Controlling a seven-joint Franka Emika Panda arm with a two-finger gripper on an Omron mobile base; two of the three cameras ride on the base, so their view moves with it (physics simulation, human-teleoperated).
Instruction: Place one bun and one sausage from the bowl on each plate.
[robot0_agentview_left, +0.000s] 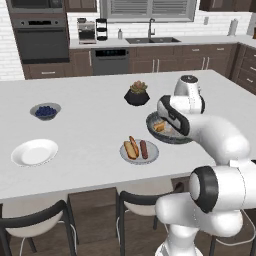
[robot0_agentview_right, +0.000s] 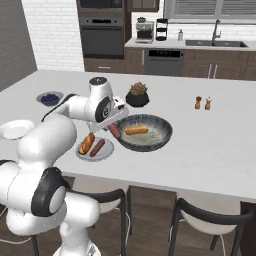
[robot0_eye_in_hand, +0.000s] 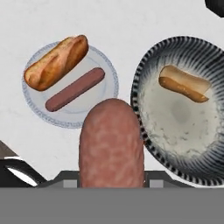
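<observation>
My gripper (robot0_agentview_right: 115, 125) is shut on a reddish-brown sausage (robot0_eye_in_hand: 111, 141), held above the counter between the wide dark speckled bowl (robot0_eye_in_hand: 175, 129) and the nearer plate (robot0_eye_in_hand: 75, 116). From the right base view the sausage (robot0_agentview_right: 114, 130) hangs at the bowl's (robot0_agentview_right: 161, 136) left rim. One bun (robot0_eye_in_hand: 183, 83) lies in the bowl. The nearer plate (robot0_agentview_right: 103, 155) holds a bun (robot0_eye_in_hand: 56, 62) and a sausage (robot0_eye_in_hand: 75, 89). A second plate (robot0_agentview_left: 34, 152), white and bare, sits at the counter's left.
A small bowl of blueberries (robot0_agentview_left: 45, 111) stands at the far left and a black plant pot (robot0_agentview_left: 137, 94) behind the big bowl. Salt and pepper shakers (robot0_agentview_right: 202, 103) stand to the right. Dark chairs (robot0_agentview_left: 145, 200) line the counter's near edge.
</observation>
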